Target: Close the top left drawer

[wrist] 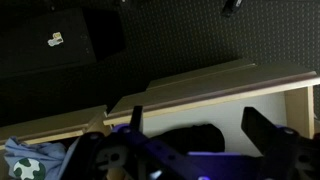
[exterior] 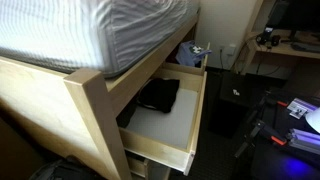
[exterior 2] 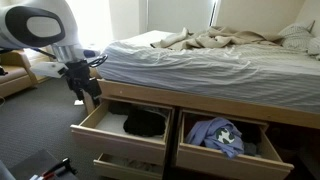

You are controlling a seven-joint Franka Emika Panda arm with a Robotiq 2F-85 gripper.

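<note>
My gripper [exterior 2: 86, 92], jaws apart, apparently above and in front of the top left drawer [exterior 2: 120, 140], may push off-centre and jam it.

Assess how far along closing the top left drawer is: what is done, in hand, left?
Done: nothing yet. The top left drawer stands pulled out, with a dark item inside. In hand: the open gripper hovers well above and in front of it, holding nothing. Left: push the front in flush with the bed frame.
</note>
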